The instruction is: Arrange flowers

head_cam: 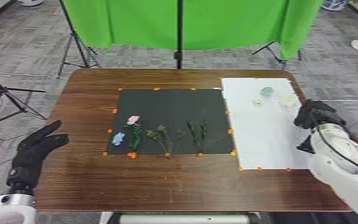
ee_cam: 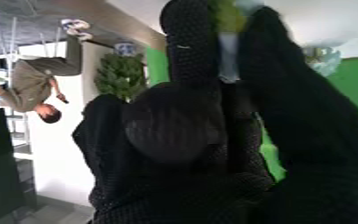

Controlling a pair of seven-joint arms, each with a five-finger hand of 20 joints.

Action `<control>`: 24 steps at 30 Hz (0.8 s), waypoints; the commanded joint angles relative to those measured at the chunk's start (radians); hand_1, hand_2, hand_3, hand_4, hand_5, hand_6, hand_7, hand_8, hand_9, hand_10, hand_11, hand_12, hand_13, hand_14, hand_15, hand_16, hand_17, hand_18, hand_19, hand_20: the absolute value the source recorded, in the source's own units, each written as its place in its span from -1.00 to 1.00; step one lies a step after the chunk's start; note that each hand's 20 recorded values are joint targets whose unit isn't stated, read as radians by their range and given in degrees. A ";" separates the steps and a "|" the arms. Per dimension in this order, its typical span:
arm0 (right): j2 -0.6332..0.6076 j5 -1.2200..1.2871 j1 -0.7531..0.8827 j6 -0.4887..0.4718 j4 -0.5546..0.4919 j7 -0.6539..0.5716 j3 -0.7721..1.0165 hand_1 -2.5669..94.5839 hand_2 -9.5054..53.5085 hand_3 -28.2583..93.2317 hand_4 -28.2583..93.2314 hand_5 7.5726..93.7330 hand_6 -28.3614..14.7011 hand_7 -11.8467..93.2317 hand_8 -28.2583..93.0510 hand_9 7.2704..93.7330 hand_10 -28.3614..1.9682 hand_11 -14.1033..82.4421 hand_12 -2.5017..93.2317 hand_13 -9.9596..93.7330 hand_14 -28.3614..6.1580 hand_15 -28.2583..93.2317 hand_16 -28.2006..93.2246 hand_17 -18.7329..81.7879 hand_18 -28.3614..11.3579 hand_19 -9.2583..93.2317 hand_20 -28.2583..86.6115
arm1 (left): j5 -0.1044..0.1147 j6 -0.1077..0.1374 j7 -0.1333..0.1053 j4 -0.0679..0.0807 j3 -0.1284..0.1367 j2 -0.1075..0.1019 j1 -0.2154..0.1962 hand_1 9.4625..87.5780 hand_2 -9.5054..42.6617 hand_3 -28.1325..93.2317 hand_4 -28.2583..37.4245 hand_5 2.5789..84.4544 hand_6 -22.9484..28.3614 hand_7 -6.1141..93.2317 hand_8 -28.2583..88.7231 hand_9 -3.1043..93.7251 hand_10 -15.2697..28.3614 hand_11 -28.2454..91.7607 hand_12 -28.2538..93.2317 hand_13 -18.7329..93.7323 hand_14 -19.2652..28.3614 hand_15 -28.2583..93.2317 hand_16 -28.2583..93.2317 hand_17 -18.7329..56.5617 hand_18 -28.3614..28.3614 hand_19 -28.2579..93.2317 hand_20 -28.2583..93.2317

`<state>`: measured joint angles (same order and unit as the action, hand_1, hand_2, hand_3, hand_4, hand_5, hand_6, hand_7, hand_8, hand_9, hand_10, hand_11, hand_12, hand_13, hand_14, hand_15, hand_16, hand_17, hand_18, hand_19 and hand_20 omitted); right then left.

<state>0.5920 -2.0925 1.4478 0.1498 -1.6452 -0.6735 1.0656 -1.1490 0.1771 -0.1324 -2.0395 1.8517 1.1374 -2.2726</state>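
And there was your left hand (head_cam: 39,145), at the left side of the frame by the table's left edge, fingers relaxed and thumb a little apart from them. Over on the right side, your right hand (head_cam: 316,116) hung by the right edge of the white sheet (head_cam: 269,135), its long fingers straight, with a narrow gap between them in the wrist view. A pale strip (ee_cam: 229,55) ran up that gap, yellow-green above it, but you could not tell whether it was gripped or simply lay beyond.

Now to the flowers! The black mat (head_cam: 175,105) carried them, left of centre: a pink flower (head_cam: 134,119) on its left side, a blue flower (head_cam: 118,138) nearer you in the lower left corner, and dark green foliage (head_cam: 135,137) just beside both. Branching stems (head_cam: 163,139) lay in the mat's lower middle, and slim green stems (head_cam: 198,134) lined up to the right of those.

Up at the top of the white sheet you had a bluish-green object (head_cam: 267,91) and two whitish pieces (head_cam: 288,101), too small to make out. The brown table (head_cam: 158,185) ran beneath it all, a green cloth (head_cam: 140,25) hanging beyond at the top.
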 commanded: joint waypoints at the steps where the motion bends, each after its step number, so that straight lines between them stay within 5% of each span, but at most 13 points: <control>1: -0.005 -0.037 -0.024 0.100 -0.069 -0.005 0.061 0.31 -1.00 0.41 -0.83 0.62 0.29 -0.28 -0.36 0.95 0.34 -0.50 -0.07 0.95 0.57 0.45 0.06 0.59 -0.36 1.00 0.48 | -0.005 -0.003 0.008 -0.002 0.007 0.010 -0.026 -0.32 -0.34 0.61 -0.30 -0.06 0.03 -0.65 -0.64 0.06 0.35 -0.14 -0.34 0.03 0.59 -0.13 -0.56 -0.33 0.56 -0.23 -0.26; 11: 0.136 0.139 -0.313 0.112 -0.238 0.078 -0.071 0.32 -1.00 0.42 -0.82 0.65 0.29 -0.28 -0.34 0.97 0.32 -0.50 -0.05 0.96 0.60 0.45 0.07 0.60 -0.35 1.00 0.49 | -0.004 -0.003 0.016 -0.007 0.014 0.000 -0.033 -0.32 -0.34 0.61 -0.30 -0.06 0.04 -0.65 -0.63 0.06 0.35 -0.14 -0.34 0.03 0.60 -0.13 -0.56 -0.33 0.56 -0.23 -0.26; 24: 0.500 0.234 -0.515 -0.013 -0.120 0.151 -0.396 0.31 -1.00 0.42 -0.80 0.65 0.27 -0.30 -0.33 0.97 0.30 -0.50 -0.03 0.96 0.61 0.43 0.09 0.60 -0.35 1.00 0.49 | -0.010 -0.024 0.019 0.006 -0.004 -0.002 -0.007 -0.33 -0.34 0.61 -0.30 -0.06 0.04 -0.65 -0.64 0.06 0.36 -0.14 -0.34 0.03 0.60 -0.13 -0.56 -0.34 0.56 -0.22 -0.26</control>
<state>0.8826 -1.8904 0.9596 0.2120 -1.7915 -0.5401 0.7586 -1.1520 0.1728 -0.1257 -2.0422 1.8582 1.1365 -2.2825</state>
